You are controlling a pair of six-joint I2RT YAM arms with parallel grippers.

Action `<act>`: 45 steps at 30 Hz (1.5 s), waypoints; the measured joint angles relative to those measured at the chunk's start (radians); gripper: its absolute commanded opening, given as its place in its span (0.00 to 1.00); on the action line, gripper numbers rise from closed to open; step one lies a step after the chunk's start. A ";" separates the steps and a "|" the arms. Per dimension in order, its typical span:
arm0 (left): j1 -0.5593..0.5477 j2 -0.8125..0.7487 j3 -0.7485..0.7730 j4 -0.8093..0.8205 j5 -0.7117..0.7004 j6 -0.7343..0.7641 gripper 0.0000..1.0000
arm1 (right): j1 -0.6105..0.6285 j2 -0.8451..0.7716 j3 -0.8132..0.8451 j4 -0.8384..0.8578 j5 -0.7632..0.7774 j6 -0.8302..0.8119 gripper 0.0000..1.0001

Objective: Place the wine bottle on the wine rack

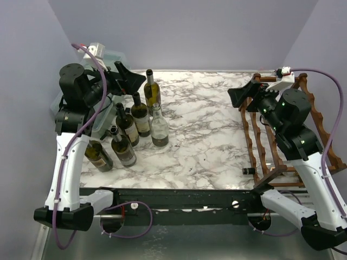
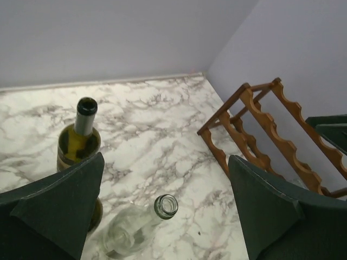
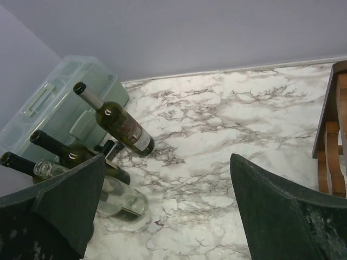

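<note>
Marble surface (image 1: 206, 124) carrying the wooden wine rack (image 1: 259, 142) along its right side. A translucent plastic box (image 3: 54, 105) sits at the far left, with upright wine bottles (image 1: 140, 115) clustered beside it, well apart from the rack. Left gripper (image 2: 165, 162) above the bottles and right gripper (image 3: 167, 160) near the rack: both jaws spread wide, gripping nothing.

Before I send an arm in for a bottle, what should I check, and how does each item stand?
1. Left gripper open and empty: ok.
2. Right gripper open and empty: ok.
3. Wine bottles upright on the left side: ok, though tightly clustered.
4. Wine rack upper scallops free: ok.
5. Rack's lower tier free: cannot tell; a dark neck shows at its near end.
6. Right arm clear of the rack: not ok, it hangs over it.
</note>
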 measured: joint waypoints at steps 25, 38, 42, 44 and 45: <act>-0.273 0.034 -0.049 -0.164 -0.180 0.156 0.99 | 0.089 0.140 -0.108 0.126 -0.323 0.019 1.00; -0.273 -0.027 -0.101 -0.100 -0.557 0.233 0.99 | 0.342 0.269 -0.163 0.351 -0.285 0.055 1.00; -0.272 -0.035 -0.101 -0.080 -0.668 0.241 0.99 | 0.406 0.342 -0.160 0.383 -0.234 0.046 1.00; -0.272 -0.042 -0.102 -0.076 -0.711 0.244 0.99 | 0.445 0.378 -0.154 0.399 -0.196 0.027 0.99; -0.272 -0.047 -0.104 -0.072 -0.735 0.245 0.99 | 0.463 0.396 -0.147 0.402 -0.177 0.016 0.99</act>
